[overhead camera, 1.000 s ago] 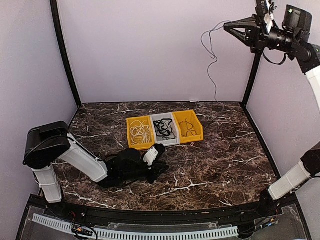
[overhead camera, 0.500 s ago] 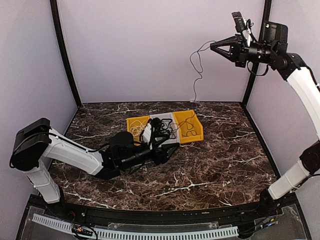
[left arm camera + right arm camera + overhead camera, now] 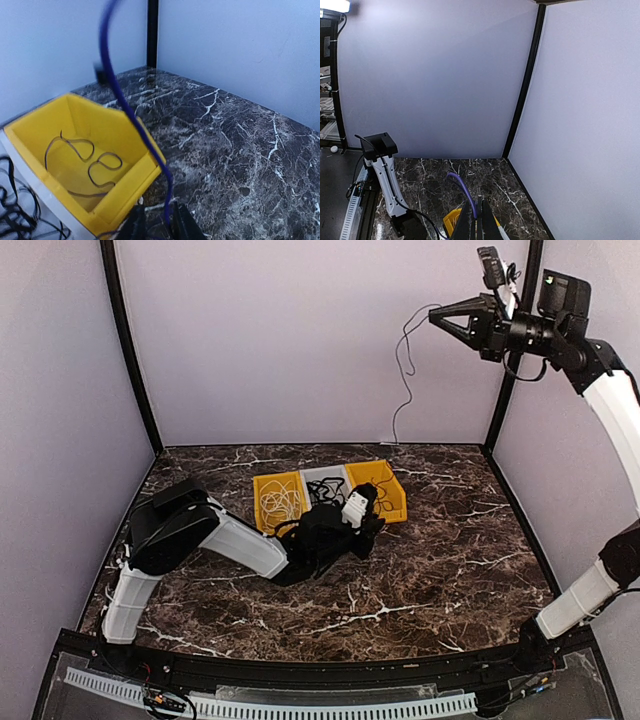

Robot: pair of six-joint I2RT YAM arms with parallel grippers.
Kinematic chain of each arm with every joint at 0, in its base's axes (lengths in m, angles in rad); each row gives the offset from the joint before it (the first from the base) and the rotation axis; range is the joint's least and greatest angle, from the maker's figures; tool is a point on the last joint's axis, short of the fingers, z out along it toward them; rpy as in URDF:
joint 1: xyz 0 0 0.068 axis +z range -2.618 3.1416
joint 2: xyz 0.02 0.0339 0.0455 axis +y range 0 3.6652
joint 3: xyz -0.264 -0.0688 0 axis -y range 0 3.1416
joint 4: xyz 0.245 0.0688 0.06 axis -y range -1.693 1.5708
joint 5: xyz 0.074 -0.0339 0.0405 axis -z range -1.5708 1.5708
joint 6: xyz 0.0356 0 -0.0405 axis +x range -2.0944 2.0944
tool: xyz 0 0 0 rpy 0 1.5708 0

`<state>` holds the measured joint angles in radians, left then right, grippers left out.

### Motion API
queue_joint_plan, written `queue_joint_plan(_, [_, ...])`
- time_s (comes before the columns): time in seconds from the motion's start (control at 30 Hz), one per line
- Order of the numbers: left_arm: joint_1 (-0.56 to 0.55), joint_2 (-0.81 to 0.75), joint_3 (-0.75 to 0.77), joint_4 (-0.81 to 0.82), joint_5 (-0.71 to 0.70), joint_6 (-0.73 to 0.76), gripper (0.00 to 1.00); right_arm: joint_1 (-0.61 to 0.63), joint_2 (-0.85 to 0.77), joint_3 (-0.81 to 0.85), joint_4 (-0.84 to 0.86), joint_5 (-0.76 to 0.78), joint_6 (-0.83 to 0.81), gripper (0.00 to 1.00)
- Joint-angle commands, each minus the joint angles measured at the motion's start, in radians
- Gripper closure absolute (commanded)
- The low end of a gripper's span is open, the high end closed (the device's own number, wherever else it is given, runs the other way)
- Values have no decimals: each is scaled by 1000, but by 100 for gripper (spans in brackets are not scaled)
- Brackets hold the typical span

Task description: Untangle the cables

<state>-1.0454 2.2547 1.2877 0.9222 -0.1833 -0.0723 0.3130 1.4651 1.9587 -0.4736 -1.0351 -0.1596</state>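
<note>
The right gripper [image 3: 434, 315], raised high, is clamped on a hanging cable [image 3: 404, 340]. Beside the yellow bin [image 3: 75, 112], the left gripper [image 3: 156, 224] stands slightly parted around a purple cable [image 3: 131, 116]; grip unclear.

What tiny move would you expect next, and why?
Probably the left tool closing on the purple cable running between its fingers, beside the yellow bin. The right tool, shut, holds a hanging cable high; a second grip might let them stretch it.

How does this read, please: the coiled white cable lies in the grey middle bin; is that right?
Not quite: the white cable lies in the left yellow bin, as the top external view shows; the grey middle bin holds the black cable.
</note>
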Motion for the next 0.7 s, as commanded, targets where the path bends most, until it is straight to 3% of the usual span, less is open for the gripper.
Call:
queue_joint_plan(0.0, [2, -20, -54, 19, 33, -33, 89, -52, 9, 176, 42, -27, 52, 100])
queue_joint_plan(0.33, [2, 5, -140, 7, 32, -53, 88, -197, 53, 269, 212, -154, 260, 100])
queue_joint_plan(0.43, [2, 4, -158, 7, 42, -73, 85, -223, 57, 263, 268, -167, 305, 100])
queue_joint_plan(0.67, [-5, -110, -263, 35, 111, -134, 71, -227, 77, 191, 238, -96, 243, 100])
